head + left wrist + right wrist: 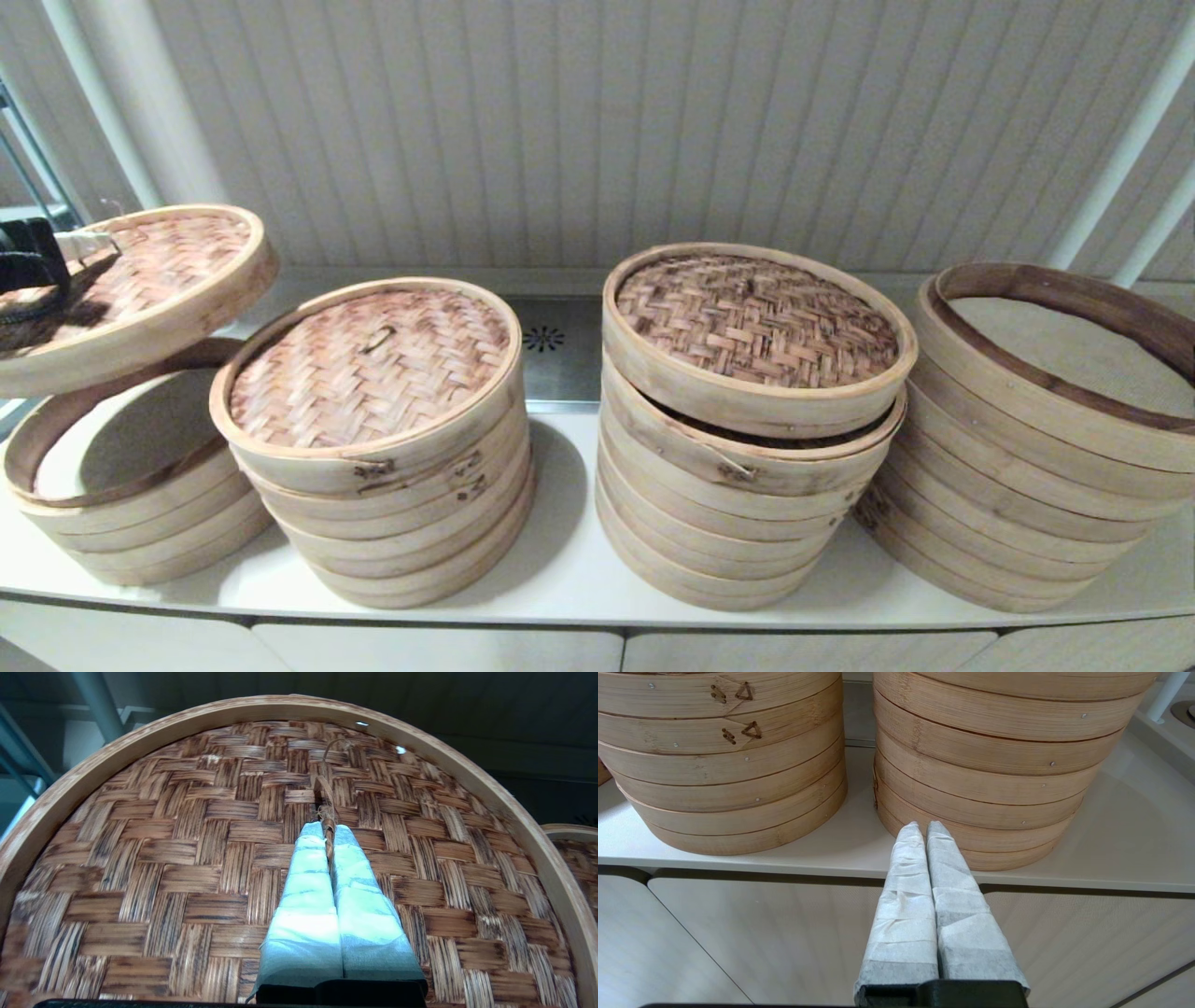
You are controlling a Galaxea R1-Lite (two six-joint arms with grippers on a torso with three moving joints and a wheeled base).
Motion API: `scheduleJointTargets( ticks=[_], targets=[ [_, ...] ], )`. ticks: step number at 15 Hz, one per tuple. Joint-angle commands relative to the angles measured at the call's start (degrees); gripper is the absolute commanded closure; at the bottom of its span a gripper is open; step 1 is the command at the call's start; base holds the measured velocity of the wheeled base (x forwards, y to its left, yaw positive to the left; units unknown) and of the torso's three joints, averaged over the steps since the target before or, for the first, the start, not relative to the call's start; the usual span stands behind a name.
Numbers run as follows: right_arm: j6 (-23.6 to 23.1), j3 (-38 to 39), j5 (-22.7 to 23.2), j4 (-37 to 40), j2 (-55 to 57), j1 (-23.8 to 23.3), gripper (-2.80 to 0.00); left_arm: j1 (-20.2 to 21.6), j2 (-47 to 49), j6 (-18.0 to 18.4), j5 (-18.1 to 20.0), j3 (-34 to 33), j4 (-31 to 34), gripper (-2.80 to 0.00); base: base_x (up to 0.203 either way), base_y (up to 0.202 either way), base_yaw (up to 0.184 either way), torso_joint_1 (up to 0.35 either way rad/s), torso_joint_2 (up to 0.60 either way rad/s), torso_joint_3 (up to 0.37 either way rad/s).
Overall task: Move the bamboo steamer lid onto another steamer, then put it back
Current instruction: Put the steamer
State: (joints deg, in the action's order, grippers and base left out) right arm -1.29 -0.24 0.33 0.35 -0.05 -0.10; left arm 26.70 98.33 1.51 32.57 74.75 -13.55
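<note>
A woven bamboo steamer lid (pixel 140 280) hangs tilted in the air above the open far-left steamer stack (pixel 121 495). My left gripper (pixel 328 828) is shut on the lid's twisted handle loop (pixel 325 798) at the middle of the weave; in the head view only its tip (pixel 89 245) shows at the left edge. The right gripper (pixel 924 828) is shut and empty, parked low in front of the counter edge, facing the bases of two stacks. It does not show in the head view.
Three more stacks stand on the white counter (pixel 579 569): a lidded one (pixel 373 439), another lidded one whose lid (pixel 756 322) sits slightly askew, and an open one (pixel 1046 429) at far right. A ribbed wall runs behind, with a metal vent plate (pixel 546 350).
</note>
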Motion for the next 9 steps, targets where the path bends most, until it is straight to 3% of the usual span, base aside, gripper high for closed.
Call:
scheduleJointTargets(
  ticks=[1,9],
  targets=[
    [0.0,0.0,0.0,0.0,-0.1,0.0,0.0,-2.3,-1.4,0.0,-1.0,0.0,0.3,0.0,0.0,0.0,0.0,0.0,0.0,0.0],
    [0.0,0.0,0.0,0.0,-0.1,0.0,0.0,-11.1,-6.0,-1.4,-2.7,1.0,5.0,0.0,0.0,0.0,0.0,0.0,0.0,0.0]
  ],
)
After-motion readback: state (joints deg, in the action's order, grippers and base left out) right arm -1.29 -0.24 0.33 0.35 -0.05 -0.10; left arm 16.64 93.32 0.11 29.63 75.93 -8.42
